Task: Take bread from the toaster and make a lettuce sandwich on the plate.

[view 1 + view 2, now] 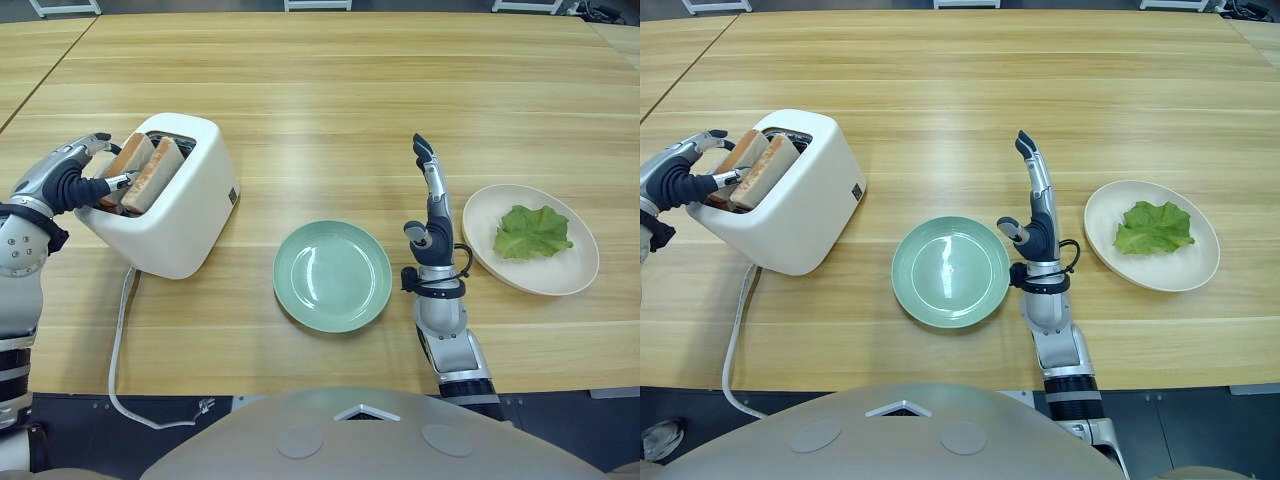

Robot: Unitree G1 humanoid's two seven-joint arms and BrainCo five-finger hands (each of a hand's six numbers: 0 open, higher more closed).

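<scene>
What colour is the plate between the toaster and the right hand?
The plate is pale green, clearest in the left eye view.

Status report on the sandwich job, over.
Left hand closed on a bread slice in the toaster. Right hand open, upright beside the green plate. Lettuce on beige plate. Nothing in the way.
</scene>
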